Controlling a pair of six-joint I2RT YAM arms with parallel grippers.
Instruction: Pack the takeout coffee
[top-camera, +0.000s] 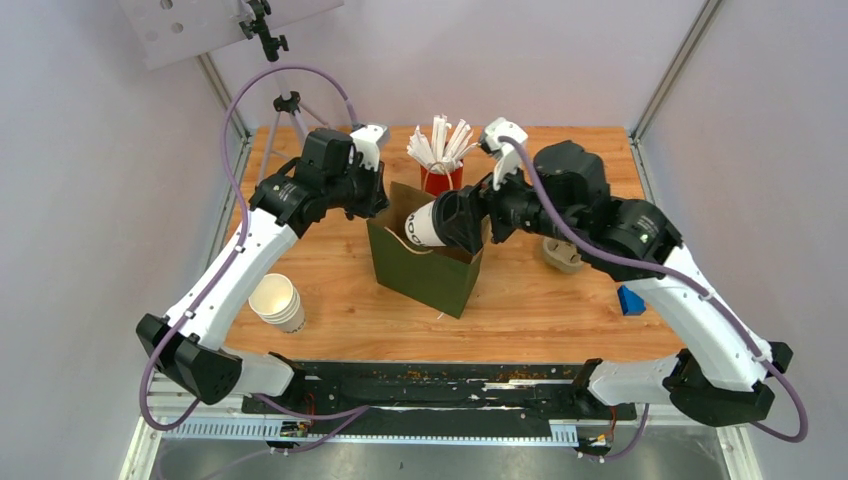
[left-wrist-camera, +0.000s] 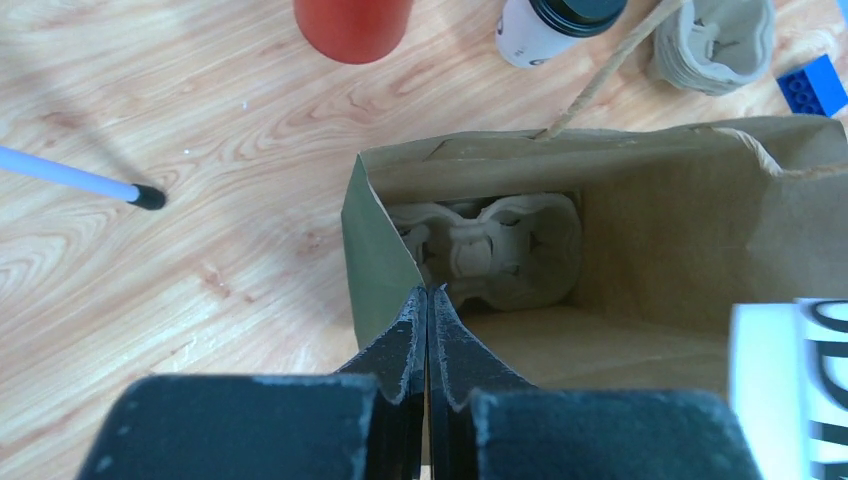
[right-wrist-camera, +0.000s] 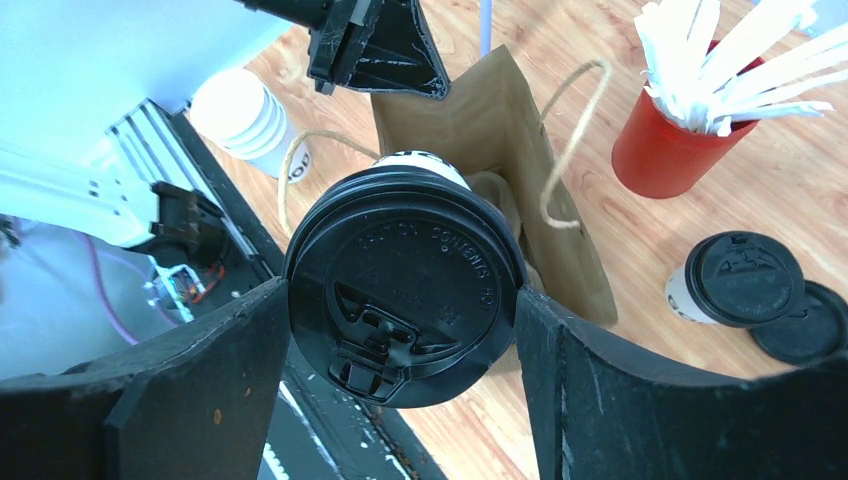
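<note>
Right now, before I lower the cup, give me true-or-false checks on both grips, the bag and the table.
1. The right fingers hold the takeout coffee between them. True.
2. The left fingers hang open, touching nothing. False: they are shut on the rim of the green paper bag.
3. The green paper bag is empty. False: a pulp cup carrier lies at its bottom.
4. A second lidded cup stands on the table. True.
</note>
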